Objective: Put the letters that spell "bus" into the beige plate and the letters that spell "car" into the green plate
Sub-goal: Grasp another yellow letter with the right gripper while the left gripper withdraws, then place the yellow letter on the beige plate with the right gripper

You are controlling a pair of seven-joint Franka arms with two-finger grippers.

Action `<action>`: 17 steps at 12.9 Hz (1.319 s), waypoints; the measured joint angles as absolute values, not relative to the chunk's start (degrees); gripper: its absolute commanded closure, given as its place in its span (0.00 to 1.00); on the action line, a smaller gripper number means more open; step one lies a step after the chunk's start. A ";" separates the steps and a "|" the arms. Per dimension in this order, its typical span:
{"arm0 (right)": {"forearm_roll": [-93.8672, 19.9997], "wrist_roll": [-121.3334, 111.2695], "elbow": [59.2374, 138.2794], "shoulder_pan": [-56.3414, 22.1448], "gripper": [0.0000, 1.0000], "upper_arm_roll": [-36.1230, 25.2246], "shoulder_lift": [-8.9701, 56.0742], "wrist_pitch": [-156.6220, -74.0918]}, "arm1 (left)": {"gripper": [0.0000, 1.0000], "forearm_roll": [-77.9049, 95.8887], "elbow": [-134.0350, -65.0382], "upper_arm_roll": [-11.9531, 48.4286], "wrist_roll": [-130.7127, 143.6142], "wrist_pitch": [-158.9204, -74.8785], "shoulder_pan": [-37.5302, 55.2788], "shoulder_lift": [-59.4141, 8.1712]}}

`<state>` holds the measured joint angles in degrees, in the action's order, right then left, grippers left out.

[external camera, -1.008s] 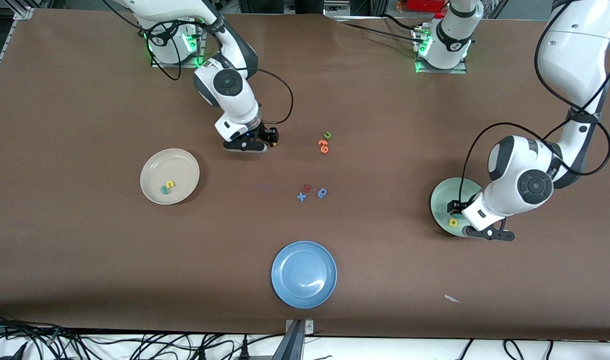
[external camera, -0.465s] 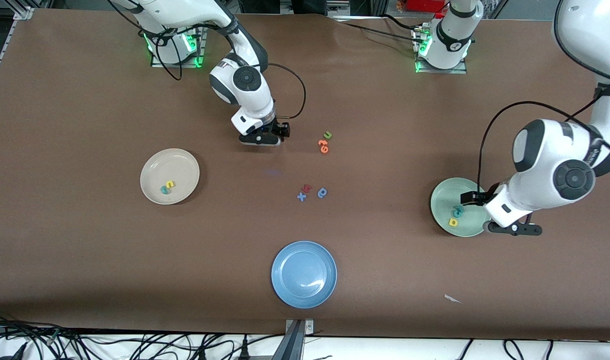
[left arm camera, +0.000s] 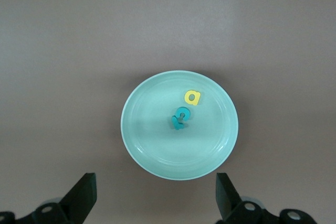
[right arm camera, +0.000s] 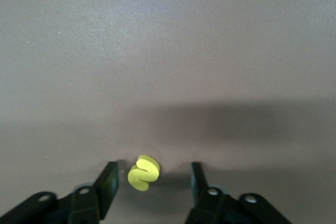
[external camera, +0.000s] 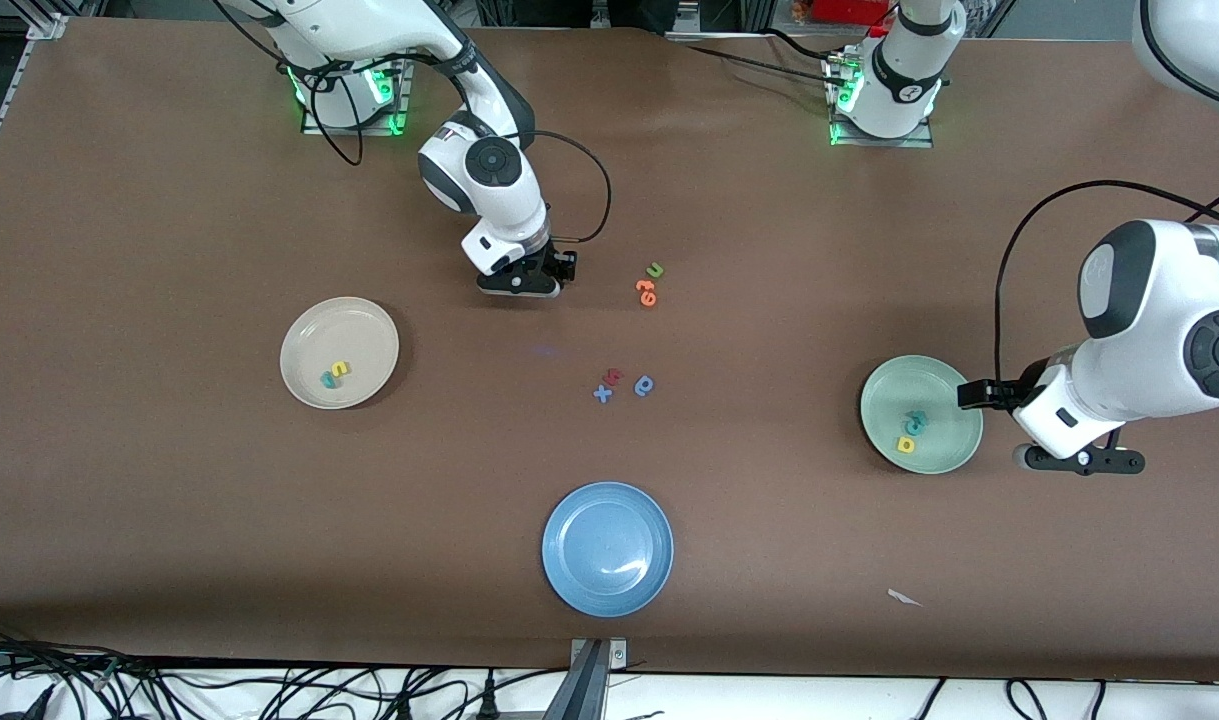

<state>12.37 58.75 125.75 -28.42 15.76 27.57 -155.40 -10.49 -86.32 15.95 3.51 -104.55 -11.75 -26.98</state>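
1. Front view: the beige plate (external camera: 309, 325) holds two small letters, one yellow (external camera: 340, 369) and one teal (external camera: 327, 380), touching each other. Which letters they are I can't read here.
2. Front view: the green plate (external camera: 944, 455) holds the yellow a (external camera: 906, 444) and a teal clump (external camera: 915, 421) just beside it. My read is that "car" is in, so that half looks done.
3. Front view: the right gripper (external camera: 541, 283) is low over bare table, between the beige plate and the spare orange letters (external camera: 647, 292) with the green u (external camera: 655, 270). The blue x (external camera: 602, 394), a red letter (external camera: 614, 376) and the blue round letter (external camera: 645, 385) lie nearer the camera than that pair. The blue plate (external camera: 569, 510), nearest the camera, has nothing in it.
4. Front view: the left gripper (external camera: 979, 394) hangs by the green plate's rim, toward the left arm's end of the table.
5. Left wrist view: the left gripper's fingers (left arm camera: 82, 196) are spread wide and carry nothing. The yellow a (left arm camera: 192, 97) and the teal clump (left arm camera: 180, 119) sit inside the green plate (left arm camera: 152, 156); the clump looks like c and r overlapped.
6. Right wrist view: the right gripper (right arm camera: 151, 183) straddles the yellow s (right arm camera: 143, 172), fingers (right arm camera: 107, 187) partly closed with gaps on both sides, so no grip yet.
7. Judgement: left to do is pinch the s and carry it to the beige plate.
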 measured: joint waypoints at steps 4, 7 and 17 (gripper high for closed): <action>12.43 58.75 125.57 -28.50 0.54 15.76 27.58 -155.40 | 0.00 -3.51 -88.53 6.23 -1.10 -103.19 -3.28 -19.94; 12.94 58.76 125.52 -28.56 0.67 15.76 27.62 -155.40 | 0.00 -3.20 -92.39 3.61 -2.47 -103.12 -1.48 -12.94; 14.59 58.60 124.85 -28.49 0.94 15.51 26.91 -155.10 | 0.00 -3.13 -97.55 -8.16 -3.84 -102.74 8.99 -5.03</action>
<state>14.59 58.60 124.85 -28.49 15.51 26.91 -155.10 -3.13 -97.55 -8.16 -3.84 -102.74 8.99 -5.03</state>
